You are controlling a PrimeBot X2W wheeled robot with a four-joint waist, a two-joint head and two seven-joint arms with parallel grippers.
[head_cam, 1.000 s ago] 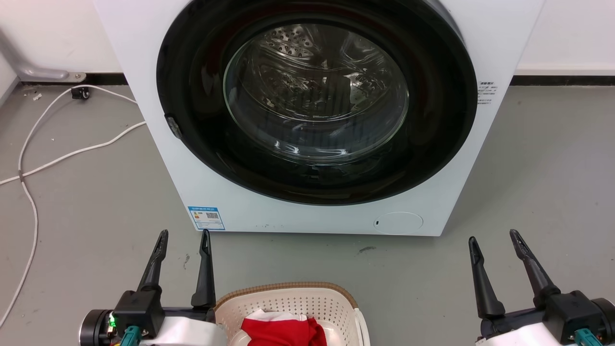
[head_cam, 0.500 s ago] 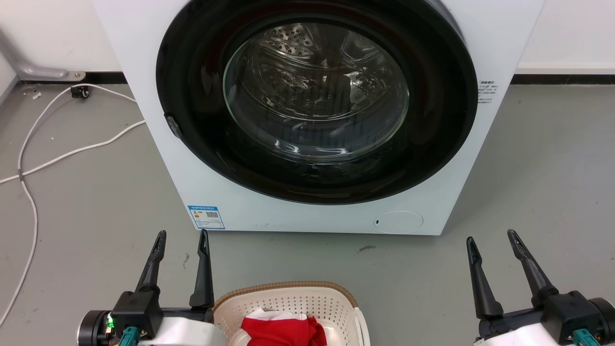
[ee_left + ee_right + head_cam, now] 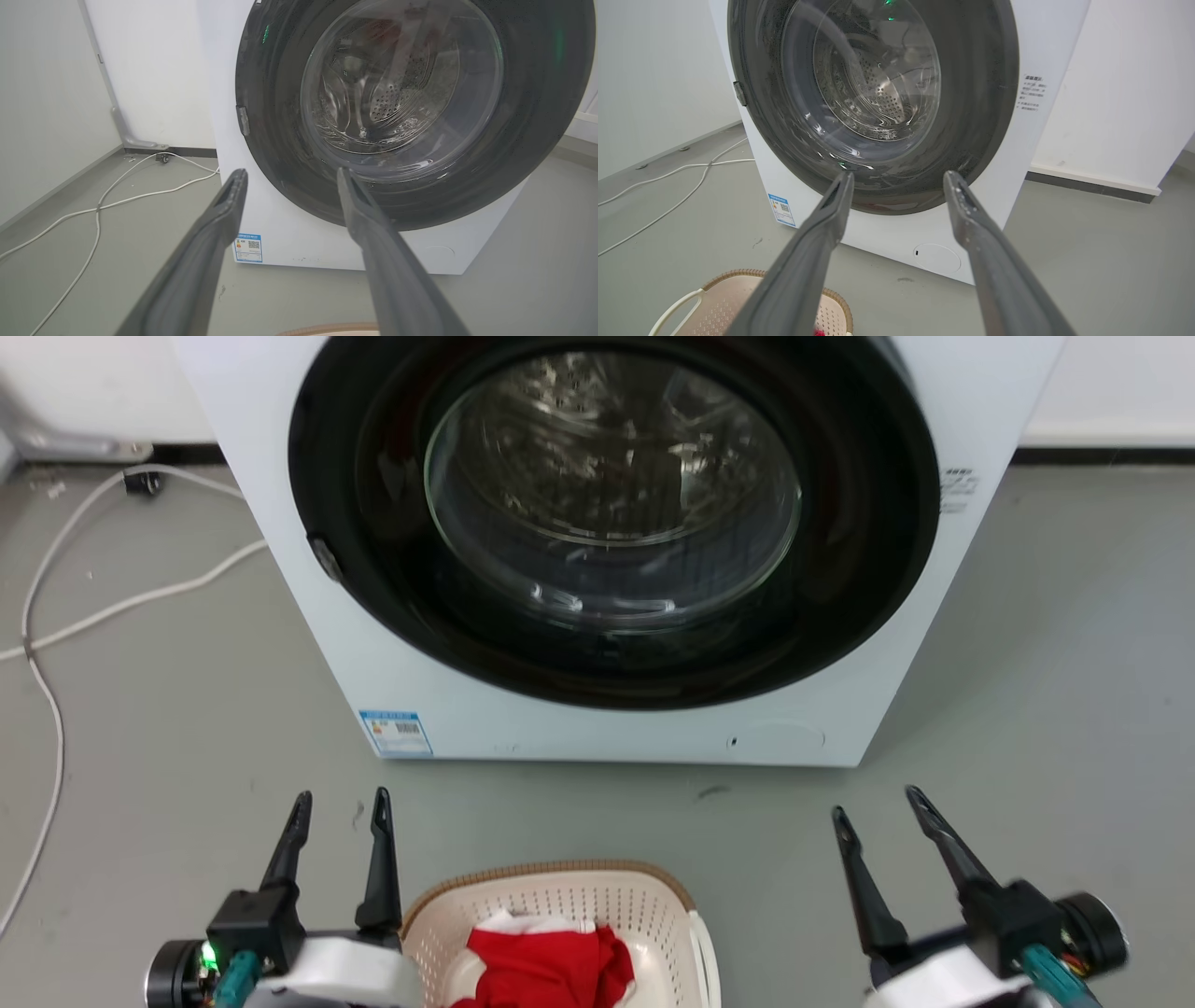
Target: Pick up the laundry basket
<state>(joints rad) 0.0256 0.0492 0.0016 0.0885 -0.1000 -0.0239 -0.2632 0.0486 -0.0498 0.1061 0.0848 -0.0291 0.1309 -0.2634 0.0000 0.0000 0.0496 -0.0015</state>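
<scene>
The laundry basket, cream-white with perforated walls and a brown rim, sits on the floor at the bottom middle of the head view, with red and white cloth inside. Its rim and white handle also show at the lower left of the right wrist view as the laundry basket. My left gripper is open just left of the basket, fingers pointing toward the washer. Well to the basket's right, my right gripper is open too. Both hold nothing. Open fingers of the left gripper and right gripper face the washer door.
A white washing machine with a shut round glass door stands right ahead. White cables trail over the grey floor at the left. Walls run behind and to the left.
The head view has shifted forward and down, so the washer sits higher in the picture. My right gripper has swung left, toward the basket. The left gripper has barely moved.
</scene>
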